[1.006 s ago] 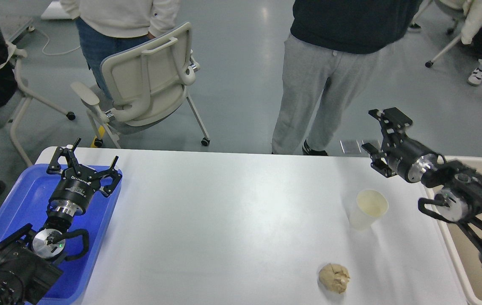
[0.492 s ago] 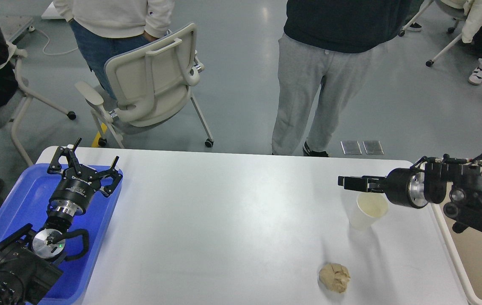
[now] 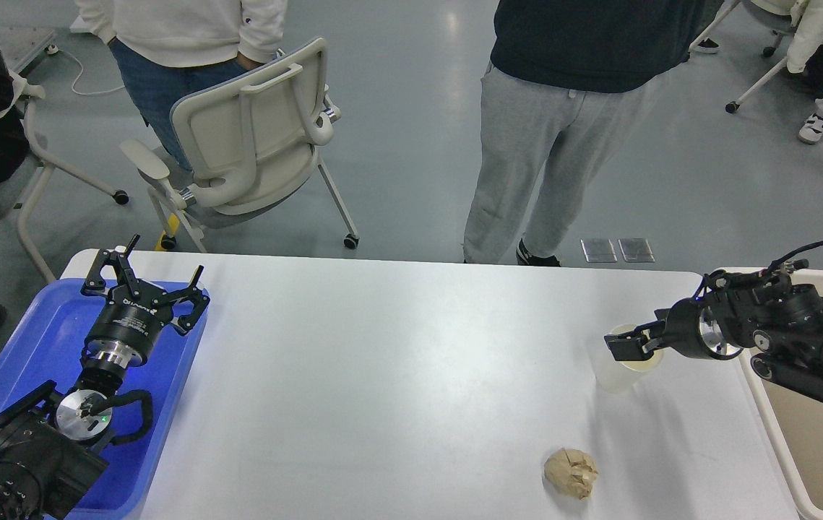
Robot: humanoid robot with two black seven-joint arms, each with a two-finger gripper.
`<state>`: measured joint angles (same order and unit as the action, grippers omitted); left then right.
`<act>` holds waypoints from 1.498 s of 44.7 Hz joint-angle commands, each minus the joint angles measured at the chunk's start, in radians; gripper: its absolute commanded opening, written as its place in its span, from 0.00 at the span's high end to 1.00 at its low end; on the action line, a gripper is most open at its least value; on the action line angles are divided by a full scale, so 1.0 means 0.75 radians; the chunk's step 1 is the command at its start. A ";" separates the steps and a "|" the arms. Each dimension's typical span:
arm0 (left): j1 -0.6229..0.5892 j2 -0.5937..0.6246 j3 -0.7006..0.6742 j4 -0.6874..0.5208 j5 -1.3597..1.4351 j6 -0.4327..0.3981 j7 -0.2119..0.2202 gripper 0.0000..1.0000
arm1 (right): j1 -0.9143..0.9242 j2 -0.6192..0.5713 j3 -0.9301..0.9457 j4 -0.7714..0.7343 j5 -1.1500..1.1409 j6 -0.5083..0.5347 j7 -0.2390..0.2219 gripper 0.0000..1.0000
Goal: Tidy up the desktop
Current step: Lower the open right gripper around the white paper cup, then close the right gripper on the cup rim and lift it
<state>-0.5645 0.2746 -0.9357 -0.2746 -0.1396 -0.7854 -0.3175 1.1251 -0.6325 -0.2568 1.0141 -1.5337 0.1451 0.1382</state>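
The white desktop carries a white paper cup at the right and a crumpled beige paper ball near the front. My right gripper reaches in from the right and sits at the cup's rim, covering part of its mouth. Its jaws look open, and I cannot tell whether they touch the cup. My left gripper is open and empty above the blue tray at the left end.
A beige bin stands off the desktop's right end under my right arm. Beyond the far edge are a wheeled office chair and two standing people.
My right gripper swung from high beyond the table's far right corner, down and left to the cup's rim. The left arm, cup and paper ball have not moved.
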 commanded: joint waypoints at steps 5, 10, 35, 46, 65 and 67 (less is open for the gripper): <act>0.000 0.000 0.000 0.000 0.000 0.000 0.000 0.00 | 0.003 0.074 -0.036 -0.166 -0.027 0.003 0.041 0.00; 0.000 0.000 0.000 0.000 0.000 0.000 0.000 0.00 | -0.019 0.101 -0.036 -0.229 -0.027 0.003 0.071 0.00; 0.000 0.000 0.000 0.000 0.000 0.000 0.002 0.00 | -0.044 0.158 -0.122 -0.287 0.020 0.021 0.096 1.00; 0.000 0.000 0.000 0.000 0.000 0.000 0.000 0.00 | -0.019 0.148 -0.130 -0.270 0.047 0.029 0.104 1.00; 0.000 0.000 0.000 0.000 0.002 0.000 0.000 0.00 | 0.236 -0.058 -0.118 0.116 0.184 0.213 0.112 1.00; 0.000 0.000 0.000 0.000 0.002 0.000 0.002 0.00 | 0.310 -0.128 -0.118 0.224 0.204 0.254 0.114 1.00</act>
<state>-0.5645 0.2746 -0.9357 -0.2745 -0.1386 -0.7854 -0.3164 1.1876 -0.5719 -0.3488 0.9208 -1.4615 0.2296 0.2189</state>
